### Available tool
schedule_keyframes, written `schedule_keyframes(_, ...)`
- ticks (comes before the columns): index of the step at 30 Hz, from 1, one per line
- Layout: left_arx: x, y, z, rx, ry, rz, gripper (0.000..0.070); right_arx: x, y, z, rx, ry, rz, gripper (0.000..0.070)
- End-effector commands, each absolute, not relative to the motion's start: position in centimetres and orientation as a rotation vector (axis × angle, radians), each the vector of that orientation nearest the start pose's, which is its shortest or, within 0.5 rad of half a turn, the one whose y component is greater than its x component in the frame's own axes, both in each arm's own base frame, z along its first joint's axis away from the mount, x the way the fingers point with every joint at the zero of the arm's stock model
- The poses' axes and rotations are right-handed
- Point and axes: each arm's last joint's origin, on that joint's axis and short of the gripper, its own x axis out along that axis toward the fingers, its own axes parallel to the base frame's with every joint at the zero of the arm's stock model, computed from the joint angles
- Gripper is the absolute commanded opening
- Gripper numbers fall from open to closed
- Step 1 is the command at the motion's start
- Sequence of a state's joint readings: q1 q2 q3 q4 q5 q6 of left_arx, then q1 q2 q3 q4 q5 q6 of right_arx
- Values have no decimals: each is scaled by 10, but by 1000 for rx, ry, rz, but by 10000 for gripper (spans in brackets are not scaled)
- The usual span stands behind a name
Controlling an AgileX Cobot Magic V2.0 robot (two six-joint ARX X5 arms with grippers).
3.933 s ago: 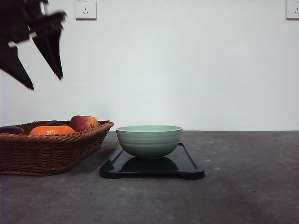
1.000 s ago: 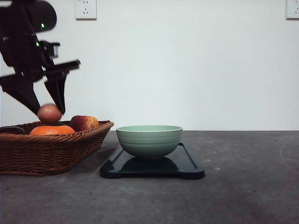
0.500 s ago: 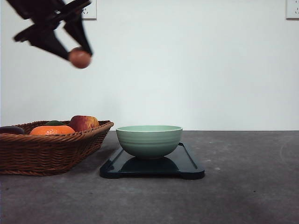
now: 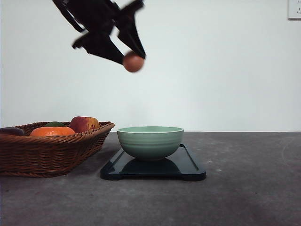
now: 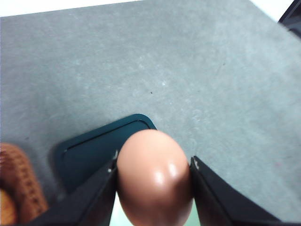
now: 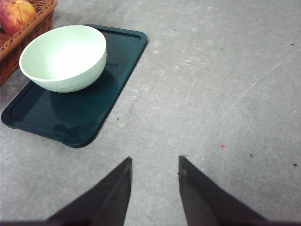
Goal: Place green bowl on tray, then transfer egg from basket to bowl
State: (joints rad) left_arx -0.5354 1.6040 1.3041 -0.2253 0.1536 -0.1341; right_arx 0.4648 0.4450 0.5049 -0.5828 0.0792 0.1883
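Note:
The pale green bowl stands on the dark tray at the table's middle; it also shows from above as the bowl on the tray. High above it, slightly left of its centre, my left gripper is shut on the brown egg. The egg sits between both dark fingers, with a corner of the tray below. The wicker basket lies to the left. My right gripper hangs open over bare table right of the tray.
The basket holds an orange, a red apple and a dark fruit at its left end. Grey table stretches to the right of the tray. A white wall with outlets stands behind.
My left gripper took the egg from the basket, lifted it and carried it right; it now hangs above the bowl. Bowl, tray and basket have not moved.

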Motion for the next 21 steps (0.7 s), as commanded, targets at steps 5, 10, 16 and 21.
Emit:
schedule_keyframes(5, 321, -215, 280, 41, 574, -606, 176, 97, 47, 246, 49, 526, 333, 194)
schedule_keyframes(10, 326, -227, 258, 62, 619, -617, 176, 97, 47, 246, 49, 527, 333, 194)
schedule_keyframes(16, 330, -236, 235, 86, 678, -616, 176, 97, 47, 246, 49, 527, 333, 194)
schedule_keyframes(21, 334, -241, 216, 102, 723, -613, 177, 97, 47, 246, 49, 527, 333, 194)
